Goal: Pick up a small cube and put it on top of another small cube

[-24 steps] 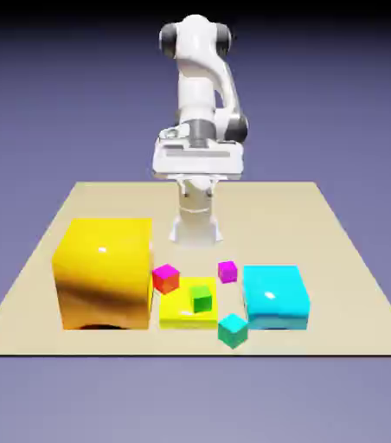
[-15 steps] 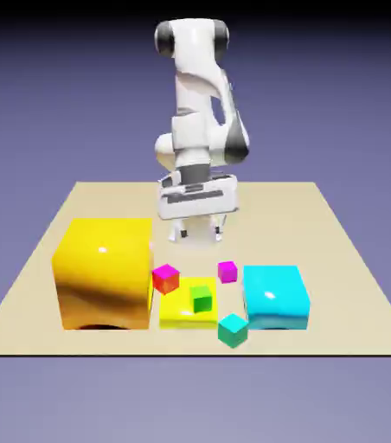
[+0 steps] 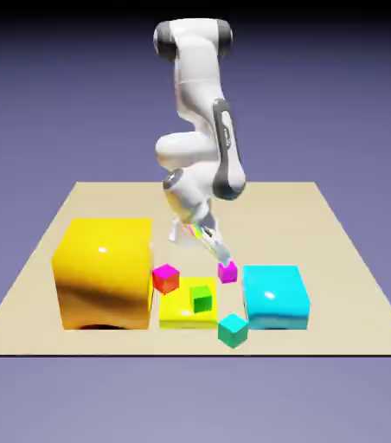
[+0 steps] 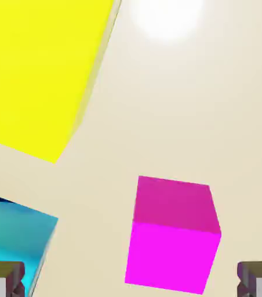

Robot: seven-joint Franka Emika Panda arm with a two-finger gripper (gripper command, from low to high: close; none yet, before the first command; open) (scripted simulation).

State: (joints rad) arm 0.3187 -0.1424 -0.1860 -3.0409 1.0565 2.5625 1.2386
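Hovering just above the small cube (image 4: 173,235), the end effector (image 4: 131,278) is spread wide, apparently touching nothing.

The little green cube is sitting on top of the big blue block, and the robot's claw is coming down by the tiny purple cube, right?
Not quite. The little green cube sits on the flat yellow block, not the blue block; the exterior view shows it. The rest holds: the claw is by the tiny purple cube, open, with the cube between its fingertips in the hand view.
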